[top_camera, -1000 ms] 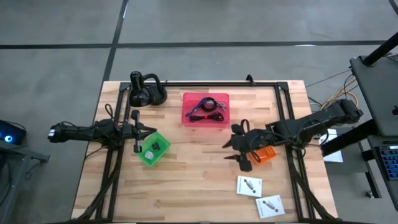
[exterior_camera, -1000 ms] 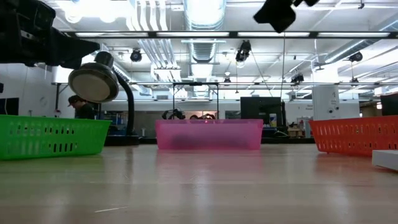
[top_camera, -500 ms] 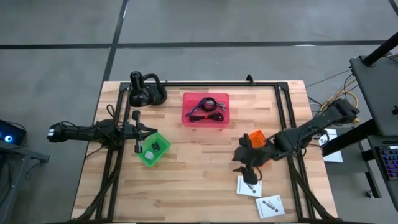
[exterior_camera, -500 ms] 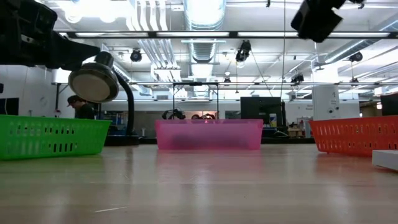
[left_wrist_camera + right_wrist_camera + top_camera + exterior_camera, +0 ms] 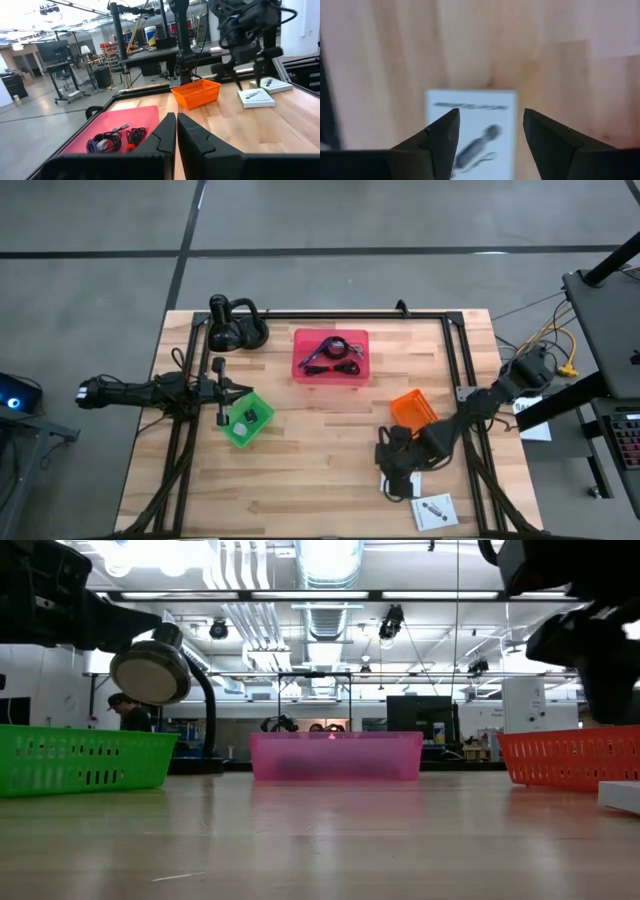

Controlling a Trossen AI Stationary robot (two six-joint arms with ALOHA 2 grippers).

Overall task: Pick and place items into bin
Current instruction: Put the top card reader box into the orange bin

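right gripper (image 5: 398,476) has moved down over the near white packet (image 5: 472,131), fingers apart, ready to grasp.

Bright ceiling lights (image 5: 330,560) glare overhead and sheen the worktop (image 5: 320,840); the right wrist view is blurred, its packet (image 5: 472,130) smeared.
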